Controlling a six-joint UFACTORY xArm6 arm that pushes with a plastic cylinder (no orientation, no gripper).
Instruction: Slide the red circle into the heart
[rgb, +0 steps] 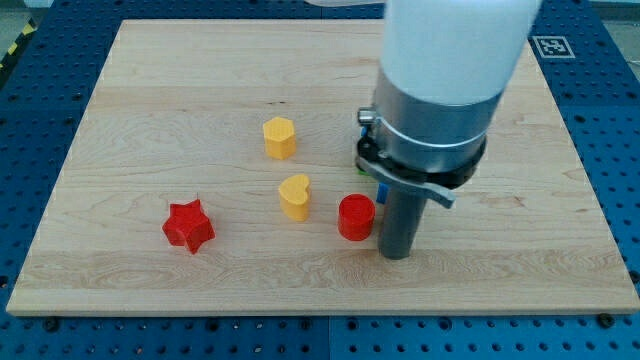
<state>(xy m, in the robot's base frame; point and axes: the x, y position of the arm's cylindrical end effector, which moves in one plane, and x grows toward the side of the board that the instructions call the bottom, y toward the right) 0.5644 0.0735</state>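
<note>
Pushing the small red cylindrical block, the red circle (356, 217), toward the view's left is the step you have in hand, and the setup looks favourable: my tip (397, 254), the lower end of the dark rod, sits just beside the circle on its right, so close that you cannot tell whether they touch. The rod grips nothing and has nothing to open or close; it only shoves. The yellow heart-shaped block (295, 196) lies near the circle, to its left and slightly toward the view's top, on the pale wooden board (120, 120). Since the tip looks a shade lower in the view than the circle's middle, you would do well to line it up directly opposite the heart before driving, so the circle travels left and a little upward rather than skidding past below the heart. Keep the push slow and straight; a round block rolls off an off-centre contact easily. The yellow hexagonal block (280, 137) and the red star-shaped block (188, 225) stand well apart from the path. Something blue and green peeks out behind the arm, too hidden to name.
</note>
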